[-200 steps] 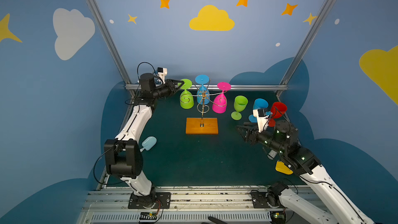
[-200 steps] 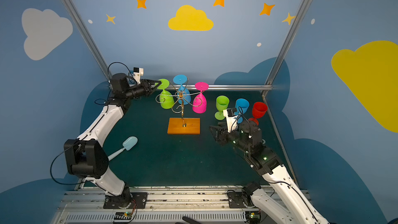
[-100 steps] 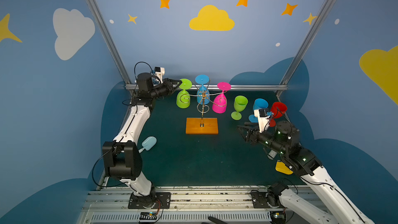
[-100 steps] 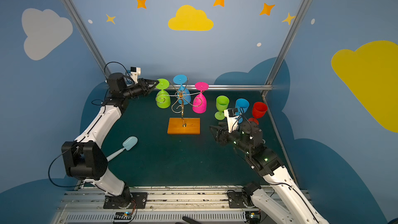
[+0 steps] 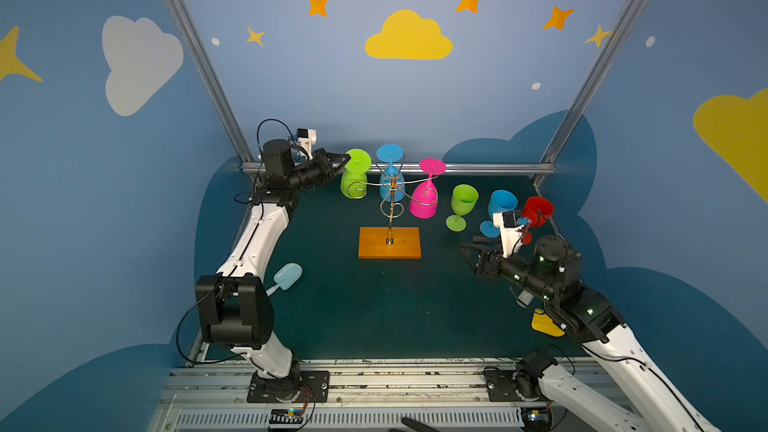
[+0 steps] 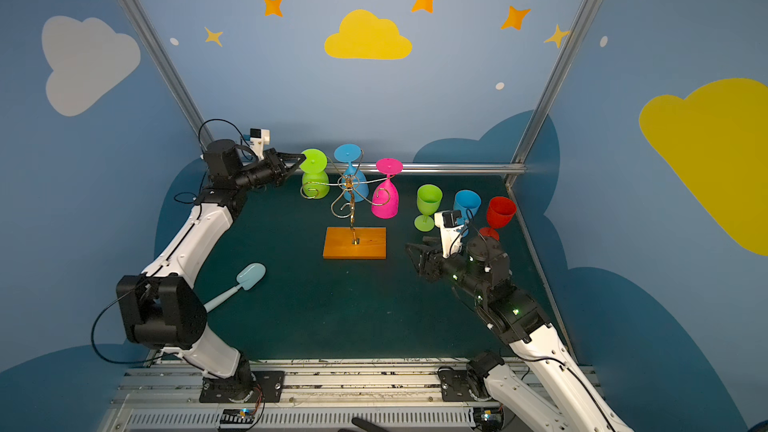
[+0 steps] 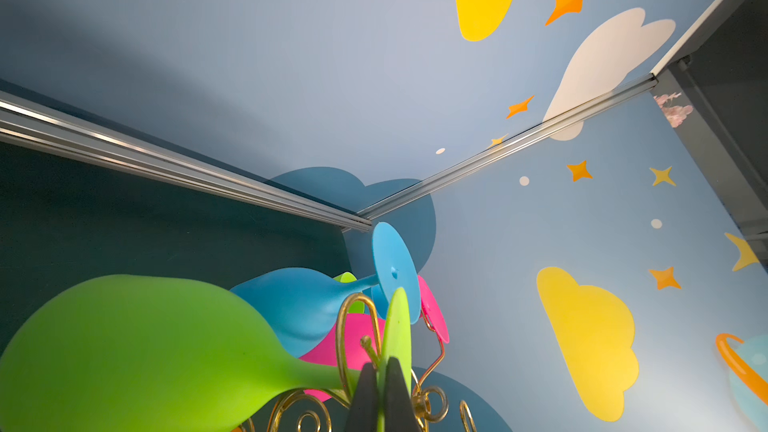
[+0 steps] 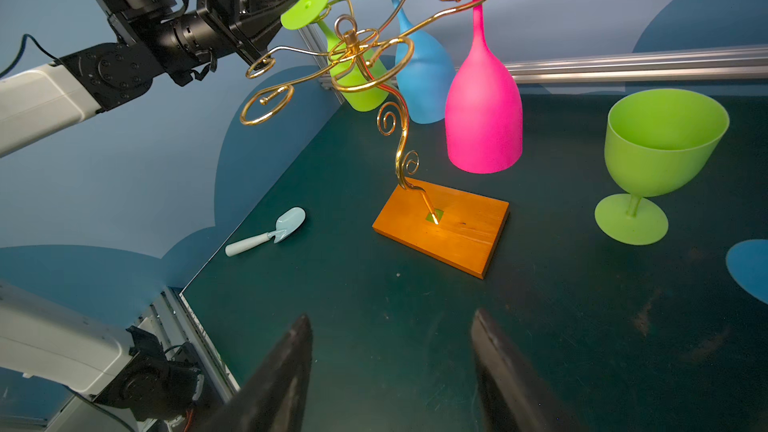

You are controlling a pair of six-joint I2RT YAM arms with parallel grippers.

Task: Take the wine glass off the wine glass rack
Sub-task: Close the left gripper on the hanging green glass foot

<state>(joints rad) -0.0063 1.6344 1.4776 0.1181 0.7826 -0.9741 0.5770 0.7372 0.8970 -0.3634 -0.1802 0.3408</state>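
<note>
Your left gripper (image 5: 346, 157) grips the foot of the hanging green wine glass (image 5: 353, 185) — right gripper (image 8: 390, 317) released, empty; next, draw it outward off the wine glass rack (image 5: 389, 243).

wine glass rack (image 8: 449, 234) shiny metal wire on glossy wood base; green wine glass (image 8: 363, 97) matt plastic; tabletop (image 8: 582, 284) matt, scuffed

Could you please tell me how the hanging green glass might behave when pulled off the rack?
The hanging green glass looks like matte plastic, so probably light and not brittle. Pinched by the left gripper at its foot's edge, it may swing or slip. The thin rack could tip.
</note>
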